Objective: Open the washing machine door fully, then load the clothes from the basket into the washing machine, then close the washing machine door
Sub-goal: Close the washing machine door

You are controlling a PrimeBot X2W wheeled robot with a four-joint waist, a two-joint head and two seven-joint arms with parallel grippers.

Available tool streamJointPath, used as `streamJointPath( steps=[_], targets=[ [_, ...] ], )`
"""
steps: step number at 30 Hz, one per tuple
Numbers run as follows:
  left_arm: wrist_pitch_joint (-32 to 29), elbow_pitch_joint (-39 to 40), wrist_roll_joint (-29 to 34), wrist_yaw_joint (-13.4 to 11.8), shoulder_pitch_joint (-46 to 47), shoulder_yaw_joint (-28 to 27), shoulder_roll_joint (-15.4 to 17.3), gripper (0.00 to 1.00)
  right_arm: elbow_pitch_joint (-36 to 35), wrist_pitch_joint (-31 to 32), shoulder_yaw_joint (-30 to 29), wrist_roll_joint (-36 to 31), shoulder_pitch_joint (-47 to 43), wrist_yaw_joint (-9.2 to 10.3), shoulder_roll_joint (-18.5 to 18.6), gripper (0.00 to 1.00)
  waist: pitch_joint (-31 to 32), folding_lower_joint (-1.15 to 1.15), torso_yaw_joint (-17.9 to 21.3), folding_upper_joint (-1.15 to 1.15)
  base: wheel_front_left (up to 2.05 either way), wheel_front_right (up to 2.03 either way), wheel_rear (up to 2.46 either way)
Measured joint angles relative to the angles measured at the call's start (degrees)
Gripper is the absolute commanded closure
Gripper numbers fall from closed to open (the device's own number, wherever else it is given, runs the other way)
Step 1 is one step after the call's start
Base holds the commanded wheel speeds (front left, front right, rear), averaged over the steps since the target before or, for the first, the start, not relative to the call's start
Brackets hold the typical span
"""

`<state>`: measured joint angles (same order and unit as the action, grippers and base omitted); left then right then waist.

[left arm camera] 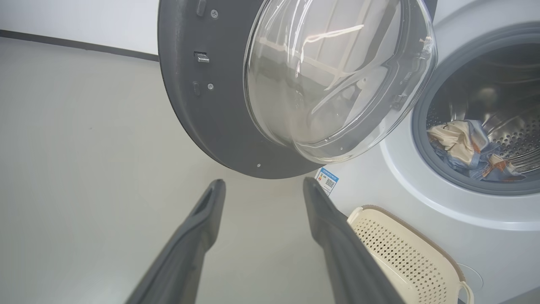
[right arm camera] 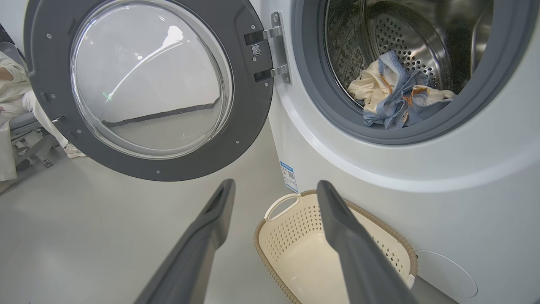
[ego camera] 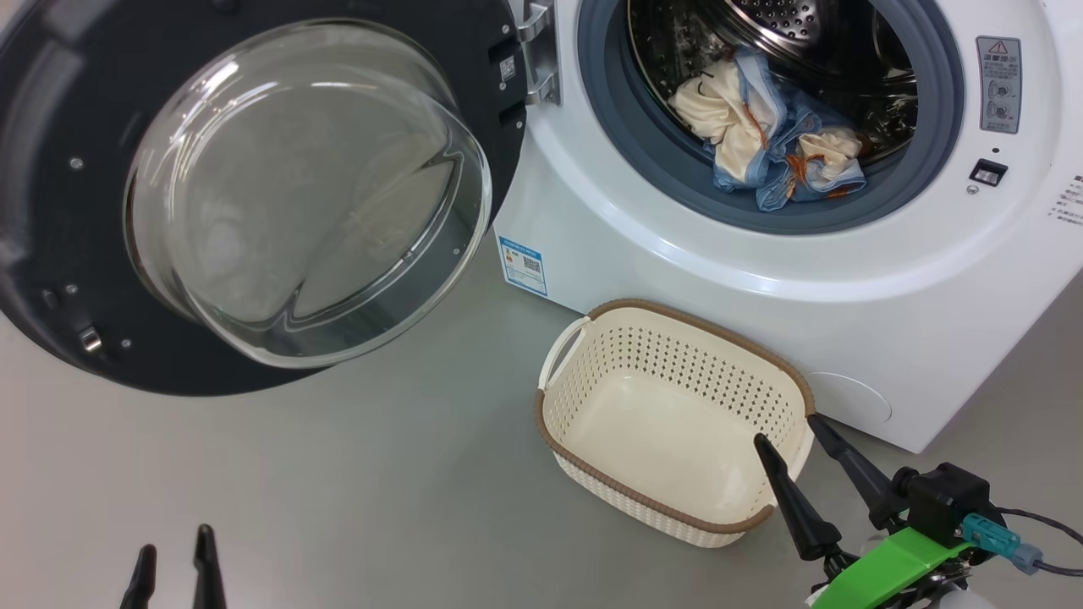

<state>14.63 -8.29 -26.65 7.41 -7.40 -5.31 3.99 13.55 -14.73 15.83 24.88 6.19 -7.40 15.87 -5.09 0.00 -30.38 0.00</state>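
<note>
clothes (ego camera: pixel 766 135) lie in the washing machine (ego camera: pixel 846 321); basket (ego camera: pixel 677 499) empty.

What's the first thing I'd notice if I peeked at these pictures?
Probably the big round see-through door of the washing machine, swung wide open on the left. Next, the bundle of blue and cream clothes lying in the steel drum, right at the front of the opening. On the floor just in front of the machine stands a cream basket with nothing in it.
</note>
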Motion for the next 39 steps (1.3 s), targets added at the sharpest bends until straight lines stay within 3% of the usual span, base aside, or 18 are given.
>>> streamJointPath(
  steps=[1, 4, 10, 18, 25, 28, 33, 39],
  targets=[
    [0.00, 0.08, 0.00, 0.00, 0.01, -0.16, 0.01, 0.53, 0.00, 0.00, 0.03, 0.00, 0.01, 0.00, -0.01, 0.00, 0.00, 0.00, 0.01, 0.00, 0.00, 0.00, 0.00],
    [0.00, 0.91, -0.04, 0.00, 0.19, -0.48, 0.41, 1.00, -0.01, 0.00, 0.04, 0.00, 0.02, 0.00, -0.02, 0.00, -0.13, 0.00, 0.04, 0.00, 0.00, 0.00, 0.00],
    [0.00, 4.28, -2.27, 0.00, 4.06, -2.41, 4.66, 1.00, -0.07, 0.00, 0.02, 0.00, 0.06, 0.00, -0.05, 0.00, -0.86, 0.00, 0.00, 0.00, 0.00, 0.00, 0.00],
    [0.01, 5.20, -11.41, 0.00, 15.14, -6.69, 15.85, 1.00, -0.26, 0.00, -0.08, -0.02, 0.09, 0.00, -0.42, 0.00, -1.47, 0.00, 0.10, 0.00, 0.00, 0.00, 0.00],
    [0.05, -5.43, -26.49, 0.00, 26.69, -7.37, 26.97, 1.00, -0.38, 0.00, 0.34, -0.10, 0.58, 0.00, -1.01, 0.00, -2.47, 0.00, 1.35, 0.00, 0.00, 0.00, 0.00],
    [-0.96, -10.87, -33.57, 0.00, 30.94, -5.04, 31.21, 1.00, -0.49, 0.00, 0.48, -0.11, 1.49, 0.00, -1.01, 0.00, -2.99, 0.00, 2.10, 0.00, 0.00, 0.00, 0.00],
    [-7.80, -18.53, -46.32, -0.01, 38.01, -2.36, 36.43, 1.00, -0.48, 0.00, 1.18, -0.22, 1.81, 0.00, -0.93, 0.00, -4.02, 0.00, 3.31, 0.00, 0.00, 0.00, 0.00],
    [-17.84, -25.80, -55.51, -0.02, 43.11, -0.77, 40.69, 1.00, -0.53, 0.00, 1.94, -0.89, 2.75, 0.00, -0.51, 0.00, -5.90, 0.00, 4.54, 0.00, 0.00, 0.00, 0.00]
  ],
)
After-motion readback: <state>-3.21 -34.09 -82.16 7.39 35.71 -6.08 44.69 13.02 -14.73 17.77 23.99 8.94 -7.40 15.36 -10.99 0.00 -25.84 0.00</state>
